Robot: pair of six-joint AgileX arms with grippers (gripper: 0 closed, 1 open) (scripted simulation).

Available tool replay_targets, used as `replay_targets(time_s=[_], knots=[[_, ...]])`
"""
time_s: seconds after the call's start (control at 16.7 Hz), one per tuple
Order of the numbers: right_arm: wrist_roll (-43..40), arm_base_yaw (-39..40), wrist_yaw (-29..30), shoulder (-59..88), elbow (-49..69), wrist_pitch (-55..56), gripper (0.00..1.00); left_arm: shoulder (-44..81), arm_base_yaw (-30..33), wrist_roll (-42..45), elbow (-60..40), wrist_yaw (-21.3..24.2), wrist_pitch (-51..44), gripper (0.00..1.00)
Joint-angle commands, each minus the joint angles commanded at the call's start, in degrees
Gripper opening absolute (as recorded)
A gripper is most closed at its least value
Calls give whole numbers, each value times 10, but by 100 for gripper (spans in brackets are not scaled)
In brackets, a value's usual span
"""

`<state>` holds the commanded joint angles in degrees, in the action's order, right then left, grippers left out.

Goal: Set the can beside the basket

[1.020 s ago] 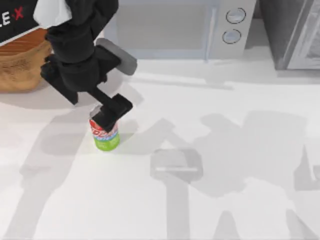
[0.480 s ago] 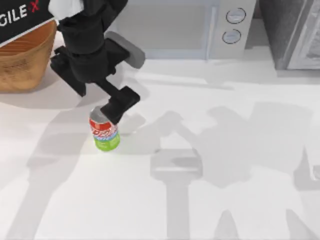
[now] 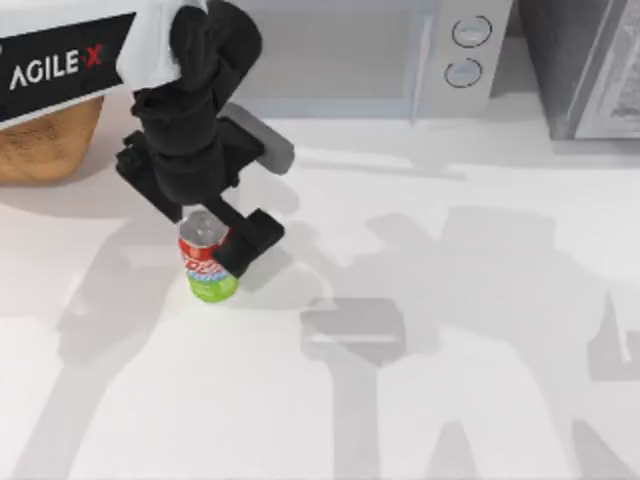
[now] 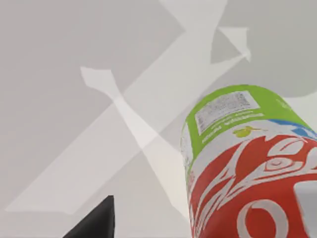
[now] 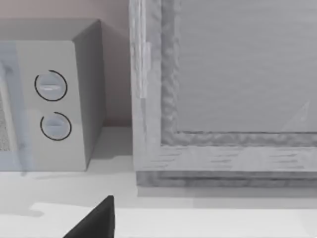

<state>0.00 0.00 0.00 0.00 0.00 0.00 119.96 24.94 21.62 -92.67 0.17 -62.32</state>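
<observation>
An AgileX left pincer (image 3: 222, 238) hangs over the can (image 3: 207, 262), which stands upright on the white surface (image 3: 450, 400) toward the left side; whether its fingers are parted or closed on the can cannot be told. The wicker basket (image 3: 40, 145) sits at about ten o'clock from the can, well apart. A microwave (image 3: 400, 60) stands along the far edge, at one o'clock.

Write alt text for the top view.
The left gripper reaches down at the upright can on the white table. The basket sits at the far left, with a microwave behind.
</observation>
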Motion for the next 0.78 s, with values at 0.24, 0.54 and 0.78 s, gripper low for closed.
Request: replay_targets(time_s=[0.24, 0.54, 0.78], knots=[[0, 0, 0, 0, 0, 0, 100, 6, 0, 0, 16, 0, 16, 100], [0, 0, 0, 0, 0, 0, 100, 6, 0, 0, 16, 0, 16, 70], [0, 0, 0, 0, 0, 0, 100, 6, 0, 0, 16, 0, 16, 40]])
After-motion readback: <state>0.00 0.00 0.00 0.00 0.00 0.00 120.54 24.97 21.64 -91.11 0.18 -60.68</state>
